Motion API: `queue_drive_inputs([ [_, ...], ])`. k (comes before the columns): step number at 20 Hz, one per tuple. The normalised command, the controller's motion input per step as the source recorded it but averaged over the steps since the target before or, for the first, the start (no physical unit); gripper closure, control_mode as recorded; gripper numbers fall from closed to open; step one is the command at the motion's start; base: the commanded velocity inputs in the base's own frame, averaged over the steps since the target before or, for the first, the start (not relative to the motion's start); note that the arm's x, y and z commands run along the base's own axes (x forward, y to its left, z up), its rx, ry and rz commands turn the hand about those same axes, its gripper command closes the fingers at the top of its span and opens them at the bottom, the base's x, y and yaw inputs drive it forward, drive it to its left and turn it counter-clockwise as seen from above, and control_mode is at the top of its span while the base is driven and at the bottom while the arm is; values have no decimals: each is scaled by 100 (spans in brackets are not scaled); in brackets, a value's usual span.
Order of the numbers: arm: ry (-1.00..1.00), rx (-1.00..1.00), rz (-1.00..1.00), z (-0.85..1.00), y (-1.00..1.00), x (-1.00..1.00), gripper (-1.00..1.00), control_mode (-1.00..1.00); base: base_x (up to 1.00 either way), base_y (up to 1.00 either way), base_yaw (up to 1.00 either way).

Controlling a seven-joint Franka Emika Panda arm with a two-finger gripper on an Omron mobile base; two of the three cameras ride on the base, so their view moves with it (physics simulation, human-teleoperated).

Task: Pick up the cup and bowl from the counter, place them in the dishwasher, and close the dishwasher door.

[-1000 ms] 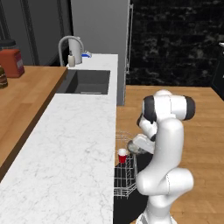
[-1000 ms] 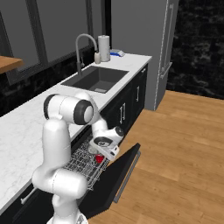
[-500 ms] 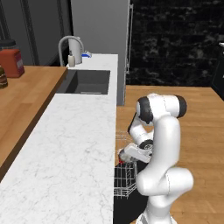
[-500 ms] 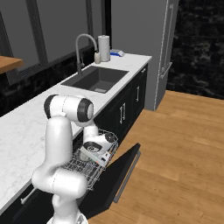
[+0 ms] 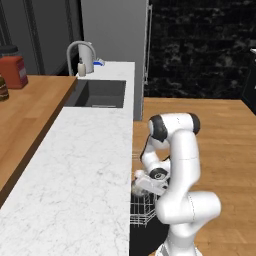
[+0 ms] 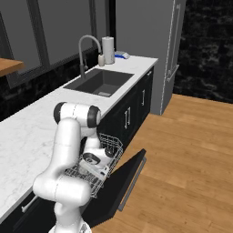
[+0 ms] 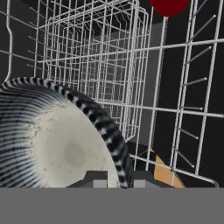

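From the left base view, one white marble tabletop (image 5: 85,170) runs long and narrow toward a single dark sink (image 5: 100,93) with one curved silver tap (image 5: 80,52); a brown wooden surface (image 5: 27,112) lies beside it. The white arm bends down beside the tabletop's edge, and its claw (image 5: 141,183) sits low over the one silver wire rack (image 5: 141,210), with a pale round bowl (image 5: 138,186) at its tip.

From the right base view, the dishwasher door (image 6: 119,182), a flat black panel, hangs open and tilted down toward the wooden floor (image 6: 191,159). The rack (image 6: 107,150) juts out above it, and the claw (image 6: 88,164) reaches down into it, with the grey bowl (image 6: 86,166) at its tip.

In the hand view, the bowl (image 7: 57,144) is tipped on edge, its smooth pale hollow facing the camera and its rim ringed with dark ridges. The claw (image 7: 114,180) is pinched together on that rim, one finger either side. Thin wire grids (image 7: 100,57) rise behind. One red cup (image 7: 168,6) shows at the upper edge, among the rack's tines
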Motion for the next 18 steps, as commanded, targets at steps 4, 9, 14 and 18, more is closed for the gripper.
queue_drive_inputs([
  [4,0,4,4,-74,0,0,100,-100,0,0,0],
  [9,-1,0,0,-59,0,0,-100,-100,0,0,0],
  [14,-4,5,1,-27,-25,-2,-100,-100,0,0,0],
  [18,-9,9,0,15,-30,-21,-100,-100,0,0,0],
])
